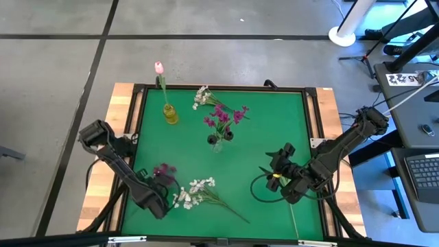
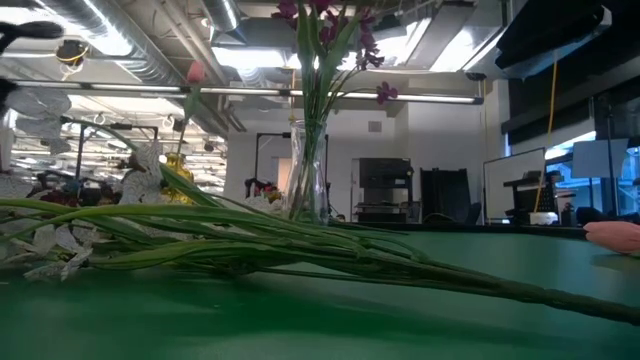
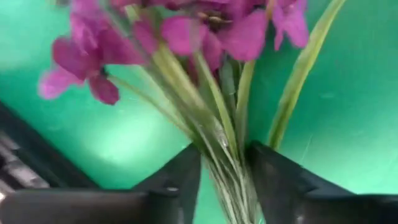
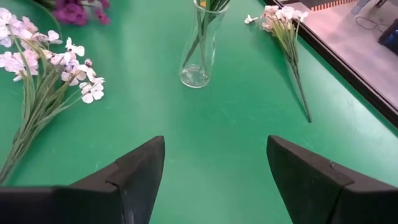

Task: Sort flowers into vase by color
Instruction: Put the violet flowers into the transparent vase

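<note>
A magenta flower spray (image 1: 164, 170) lies near the table's front left, and my left gripper (image 1: 159, 194) is closed around its stems. A clear vase (image 1: 217, 142) at the middle holds more magenta flowers (image 1: 223, 116). A yellow vase (image 1: 169, 114) at the far left holds a pink tulip (image 1: 159, 67). One white spray (image 1: 195, 192) lies near the front and another (image 1: 202, 96) lies at the far side. My right gripper (image 1: 278, 168) hovers open at the right, facing the clear vase (image 4: 198, 53). My left gripper pinches the magenta spray's bundle of green stems (image 3: 227, 165) between its two fingers (image 3: 180, 180), just below the blossoms. The fingers come steeply from above and lie across the stems. The blossoms (image 3: 186, 31) fan out beyond the fingertips over the green mat.
The green mat (image 1: 274, 116) is framed by a raised black rim on a wooden table. A thin green stem (image 1: 293, 216) lies near the front right, below my right arm. In the low view a pale pink bud (image 2: 615, 235) lies at the right. Green stems (image 2: 300, 250) stretch across the front.
</note>
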### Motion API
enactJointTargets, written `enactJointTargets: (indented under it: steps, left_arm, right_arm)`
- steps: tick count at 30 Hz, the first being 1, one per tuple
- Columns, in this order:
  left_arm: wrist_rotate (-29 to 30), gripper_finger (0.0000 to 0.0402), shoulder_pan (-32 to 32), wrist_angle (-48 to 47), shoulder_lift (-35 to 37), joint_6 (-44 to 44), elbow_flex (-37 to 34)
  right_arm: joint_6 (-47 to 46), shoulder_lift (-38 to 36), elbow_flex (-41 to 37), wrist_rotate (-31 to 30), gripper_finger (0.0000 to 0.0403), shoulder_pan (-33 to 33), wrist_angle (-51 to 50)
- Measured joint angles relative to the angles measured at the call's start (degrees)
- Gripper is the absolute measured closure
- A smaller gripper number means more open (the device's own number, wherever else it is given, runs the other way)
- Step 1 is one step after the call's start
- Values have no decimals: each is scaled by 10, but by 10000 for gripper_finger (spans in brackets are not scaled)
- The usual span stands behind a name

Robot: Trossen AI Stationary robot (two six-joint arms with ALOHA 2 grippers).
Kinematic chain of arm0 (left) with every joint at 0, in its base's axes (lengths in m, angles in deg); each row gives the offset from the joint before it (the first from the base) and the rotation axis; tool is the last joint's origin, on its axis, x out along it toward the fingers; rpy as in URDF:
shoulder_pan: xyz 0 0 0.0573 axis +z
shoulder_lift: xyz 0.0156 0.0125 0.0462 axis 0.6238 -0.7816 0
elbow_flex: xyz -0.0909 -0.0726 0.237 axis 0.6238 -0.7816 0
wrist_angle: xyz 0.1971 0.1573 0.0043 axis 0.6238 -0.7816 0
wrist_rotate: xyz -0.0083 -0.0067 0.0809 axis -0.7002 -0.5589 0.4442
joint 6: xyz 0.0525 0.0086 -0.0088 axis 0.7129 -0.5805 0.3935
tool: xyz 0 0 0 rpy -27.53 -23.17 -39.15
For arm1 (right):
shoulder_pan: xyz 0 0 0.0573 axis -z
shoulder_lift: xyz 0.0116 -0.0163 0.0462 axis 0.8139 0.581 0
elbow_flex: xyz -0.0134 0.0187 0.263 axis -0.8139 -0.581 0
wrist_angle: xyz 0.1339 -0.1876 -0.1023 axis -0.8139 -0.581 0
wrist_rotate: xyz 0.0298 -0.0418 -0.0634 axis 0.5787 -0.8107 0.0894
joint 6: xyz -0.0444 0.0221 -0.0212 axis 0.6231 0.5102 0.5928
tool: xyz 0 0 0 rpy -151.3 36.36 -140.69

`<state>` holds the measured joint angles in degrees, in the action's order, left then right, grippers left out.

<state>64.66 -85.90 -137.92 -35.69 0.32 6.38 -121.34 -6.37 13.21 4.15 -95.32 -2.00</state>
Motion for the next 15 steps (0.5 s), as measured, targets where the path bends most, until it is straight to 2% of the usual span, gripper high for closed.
enactJointTargets:
  steps: [4, 6, 11, 15]
  left_arm:
    - [11, 365, 11, -74, 2, -1, 25]
    - [25, 390, 14, -112, 2, -1, 45]
    - [66, 392, 21, -212, 2, -3, 113]
    - [140, 397, 20, -285, 2, -2, 199]
  right_arm:
    - [0, 0, 0, 13, 123, 0, 14]
    - [0, 0, 0, 17, 123, 0, 15]
    - [2, 0, 0, 31, 123, 0, 13]
    - [2, 0, 0, 35, 123, 0, 13]
